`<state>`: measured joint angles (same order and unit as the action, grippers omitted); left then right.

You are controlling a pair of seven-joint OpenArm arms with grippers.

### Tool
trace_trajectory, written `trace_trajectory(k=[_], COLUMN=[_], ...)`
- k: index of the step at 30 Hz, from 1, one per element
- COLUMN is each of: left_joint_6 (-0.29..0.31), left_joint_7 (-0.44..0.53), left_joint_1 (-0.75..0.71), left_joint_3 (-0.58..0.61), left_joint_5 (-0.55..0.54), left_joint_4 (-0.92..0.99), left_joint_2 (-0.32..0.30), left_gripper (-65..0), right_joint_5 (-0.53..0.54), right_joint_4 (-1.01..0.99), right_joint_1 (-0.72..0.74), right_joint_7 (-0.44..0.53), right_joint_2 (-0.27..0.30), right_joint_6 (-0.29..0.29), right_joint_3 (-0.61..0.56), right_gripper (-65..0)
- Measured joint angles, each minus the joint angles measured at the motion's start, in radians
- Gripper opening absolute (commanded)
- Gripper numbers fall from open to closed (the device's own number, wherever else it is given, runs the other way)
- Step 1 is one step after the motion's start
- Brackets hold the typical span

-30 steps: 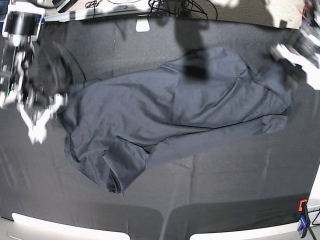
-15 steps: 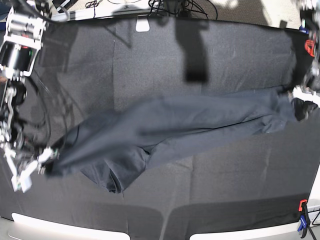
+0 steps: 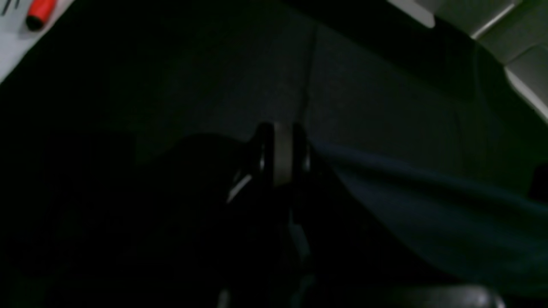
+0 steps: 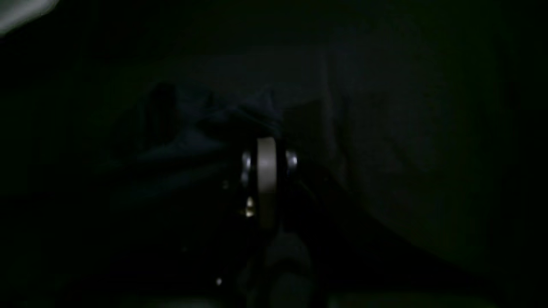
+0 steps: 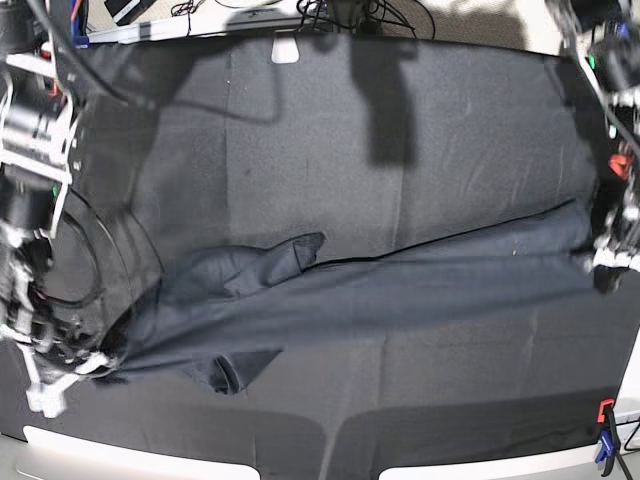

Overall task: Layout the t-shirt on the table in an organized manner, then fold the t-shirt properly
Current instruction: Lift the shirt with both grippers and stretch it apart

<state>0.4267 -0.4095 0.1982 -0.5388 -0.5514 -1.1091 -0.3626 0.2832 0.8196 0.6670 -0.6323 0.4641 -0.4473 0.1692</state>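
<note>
Across the black textured table (image 5: 300, 120), near its front edge, I have the dark charcoal-grey knit t-shirt (image 5: 400, 290) stretched.
My left gripper (image 5: 612, 255) and right gripper (image 5: 62, 378) each stand clenched on a shirt end by opposite side edges.

Both wrist views too dark; t-shirt (image 5: 380, 290) detail indistinct.

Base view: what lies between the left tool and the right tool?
Only the t-shirt, stretched between the left tool and right tool over the table, as the base view shows.
</note>
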Motion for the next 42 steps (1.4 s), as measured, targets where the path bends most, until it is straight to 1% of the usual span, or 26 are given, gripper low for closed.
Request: trace_trajectory(k=[2, 5, 7, 8, 9, 11, 12, 13, 18, 20, 22, 23, 24, 25, 28, 29, 31, 34, 36, 38, 40, 42], left_joint_6=[0.0, 0.0, -0.003, 0.001, 0.0, 0.0, 0.0, 0.0, 0.0, 0.0, 0.0, 0.0, 0.0, 0.0, 0.0, 0.0, 0.0, 0.0, 0.001, 0.001, 0.0, 0.001], left_joint_7=[0.018, 0.021, 0.021, 0.022, 0.021, 0.021, 0.021, 0.021, 0.017, 0.017, 0.018, 0.018, 0.018, 0.018, 0.018, 0.018, 0.018, 0.018, 0.018, 0.019, 0.018, 0.019], left_joint_1=[0.031, 0.075, 0.092, 0.096, 0.098, 0.099, 0.099, 0.099, 0.099, 0.099, 0.099, 0.099, 0.099, 0.099, 0.099, 0.099, 0.099, 0.098, 0.098, 0.098, 0.099, 0.1], left_joint_3=[0.013, 0.054, 0.085, 0.099, 0.108, 0.119, 0.119, 0.119, 0.119, 0.119, 0.119, 0.119, 0.119, 0.119, 0.119, 0.119, 0.119, 0.119, 0.119, 0.119, 0.119, 0.119], left_joint_5=[0.006, 0.064, 0.092, 0.093, 0.093, 0.092, 0.093, 0.093, 0.093, 0.093, 0.093, 0.093, 0.093, 0.093, 0.093, 0.093, 0.093, 0.093, 0.094, 0.095, 0.095, 0.095], left_joint_4=[0.049, 0.107, 0.127, 0.132, 0.134, 0.134, 0.134, 0.134, 0.134, 0.134, 0.134, 0.134, 0.134, 0.134, 0.134, 0.134, 0.134, 0.134, 0.134, 0.134, 0.134, 0.134], left_joint_2=[0.0, -0.001, -0.001, -0.001, 0.0, 0.0, 0.0, -0.001, -0.009, -0.015, -0.017, -0.017, -0.016, -0.015, -0.015, -0.015, -0.014, -0.016, -0.015, -0.014, -0.015, -0.015], left_gripper=[-65.0, -65.0, -65.0, -65.0, -65.0, -65.0, -65.0, -65.0, -65.0, -65.0, -65.0, -65.0, -65.0, -65.0, -65.0, -65.0, -65.0, -65.0, -65.0, -65.0, -65.0, -65.0], right_joint_5=[-0.033, -0.057, -0.057, -0.056, -0.055, -0.054, -0.058, -0.051, -0.048, -0.049, -0.048, -0.048, -0.047, -0.018, 0.09, 0.122, 0.162, 0.158, 0.158, 0.165, 0.22, 0.273], right_joint_4=[-0.035, -0.053, -0.053, -0.053, -0.053, -0.054, -0.054, -0.054, -0.051, -0.044, -0.039, -0.039, -0.039, -0.039, -0.037, -0.034, -0.026, -0.017, -0.003, 0.044, 0.116, 0.204], right_joint_1=[0.002, 0.001, 0.007, 0.013, 0.02, 0.043, 0.059, 0.076, 0.166, 0.181, 0.178, 0.174, 0.173, 0.173, 0.172, 0.168, 0.147, 0.078, 0.013, -0.059, -0.125, -0.178], right_joint_7=[0.061, 0.141, 0.18, 0.182, 0.178, 0.148, 0.132, 0.114, 0.04, 0.006, -0.003, -0.007, -0.03, -0.079, -0.185, -0.209, -0.246, -0.26, -0.264, -0.293, -0.331, -0.373], right_joint_2=[-0.004, -0.004, -0.007, -0.007, -0.007, -0.002, 0.0, 0.002, 0.004, 0.005, 0.005, 0.004, 0.002, 0.003, 0.006, 0.004, 0.003, -0.001, -0.001, 0.0, 0.002, 0.002], right_joint_6=[0.003, 0.003, 0.041, 0.043, 0.043, 0.045, 0.045, 0.045, 0.043, 0.008, -0.047, -0.054, -0.055, -0.059, -0.138, -0.15, -0.159, -0.165, -0.186, -0.198, -0.209, -0.214], right_joint_3=[-0.042, -0.109, -0.134, -0.135, -0.135, -0.135, -0.135, -0.135, -0.134, -0.134, -0.134, -0.134, -0.135, -0.135, -0.134, -0.134, -0.133, -0.094, -0.045, 0.012, 0.06, 0.084], right_gripper=[-65.0, -65.0, -65.0, -65.0, -60.2, -44.6, -39.2, -36.6, -36.4, -36.4, -36.4, -36.4, -36.4, -36.4, -36.4, -36.4, -36.4, -36.9, -39.3, -40.1, -40.1, -40.1])
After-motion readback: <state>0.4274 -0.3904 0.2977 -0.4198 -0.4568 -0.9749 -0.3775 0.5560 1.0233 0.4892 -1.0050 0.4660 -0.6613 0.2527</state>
